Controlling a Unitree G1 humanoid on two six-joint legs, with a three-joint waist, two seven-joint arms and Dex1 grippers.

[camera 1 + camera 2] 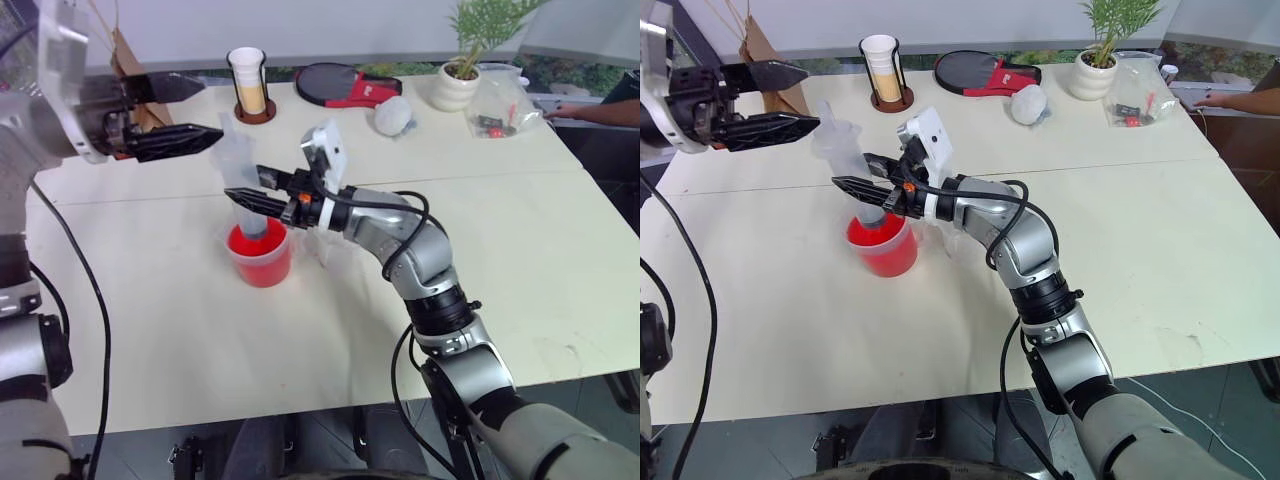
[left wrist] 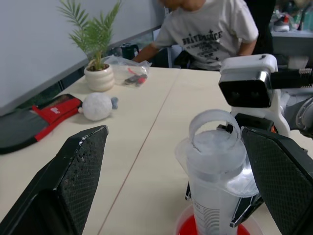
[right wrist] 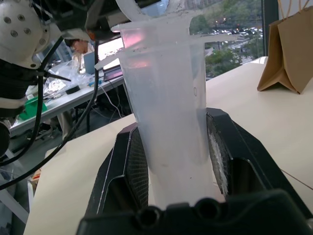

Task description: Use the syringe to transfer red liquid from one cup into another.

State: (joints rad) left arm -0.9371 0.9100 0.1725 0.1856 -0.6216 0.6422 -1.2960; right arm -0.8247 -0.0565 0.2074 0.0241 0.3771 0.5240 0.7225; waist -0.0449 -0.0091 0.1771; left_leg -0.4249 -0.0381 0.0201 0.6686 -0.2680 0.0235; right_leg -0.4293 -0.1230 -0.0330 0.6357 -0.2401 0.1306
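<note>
The large red cup stands mid-table, holding red liquid. The clear syringe stands upright in it, its lower end down in the liquid and its tip hidden. My right gripper is shut on the syringe barrel just above the cup; in the right wrist view the barrel sits between both fingers. My left gripper is open, level with the plunger top, which lies just beyond its spread fingers. A small clear cup stands just to the right of the red cup, partly hidden by my right wrist.
At the back of the table are a white cup in a dark stand, a red and black paddle, a white ball, a potted plant and a plastic bag. A brown paper bag stands back left. A person sits at the right end.
</note>
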